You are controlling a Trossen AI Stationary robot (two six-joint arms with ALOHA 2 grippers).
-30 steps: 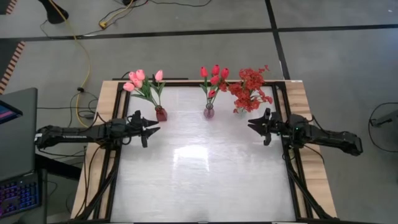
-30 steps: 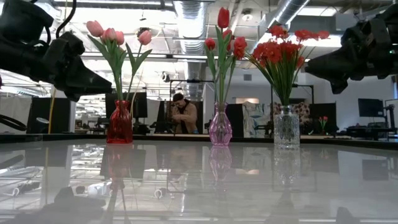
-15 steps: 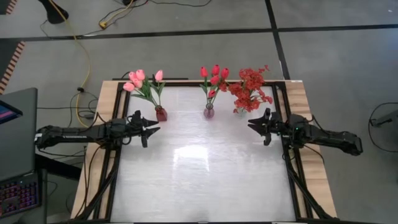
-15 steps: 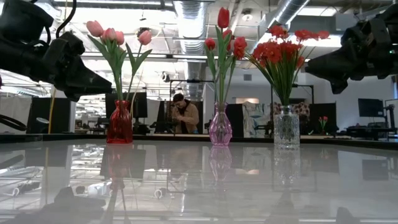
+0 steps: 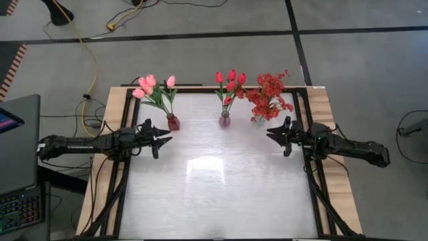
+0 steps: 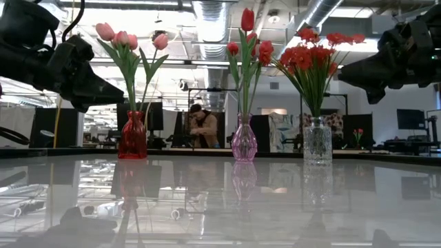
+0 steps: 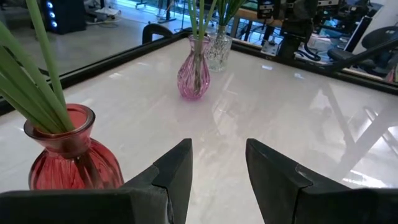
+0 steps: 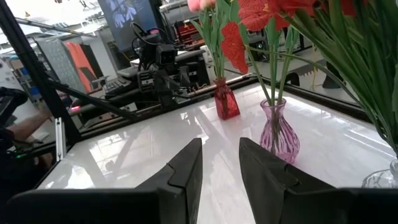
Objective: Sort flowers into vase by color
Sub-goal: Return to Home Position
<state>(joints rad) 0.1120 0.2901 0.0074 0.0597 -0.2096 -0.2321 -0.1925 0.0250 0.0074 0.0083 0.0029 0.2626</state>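
Pink tulips [image 5: 150, 86] stood in the red vase [image 5: 173, 122], red tulips [image 5: 230, 80] in the purple vase [image 5: 225, 120] and red blossom sprays [image 5: 269, 94] in the clear vase [image 6: 318, 141], all in a row along the counter's [image 5: 221, 194] 12 o'clock edge. The left gripper [image 5: 167, 135], at 10 o'clock, and the right gripper [image 5: 270, 134], at 2 o'clock, hung partly open and empty.

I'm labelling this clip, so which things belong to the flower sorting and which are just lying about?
Job: pink tulips in red vase; red tulips in purple vase; red blossoms in clear vase; left gripper, right gripper.
Lying about: laptop, keyboard, person behind the table.
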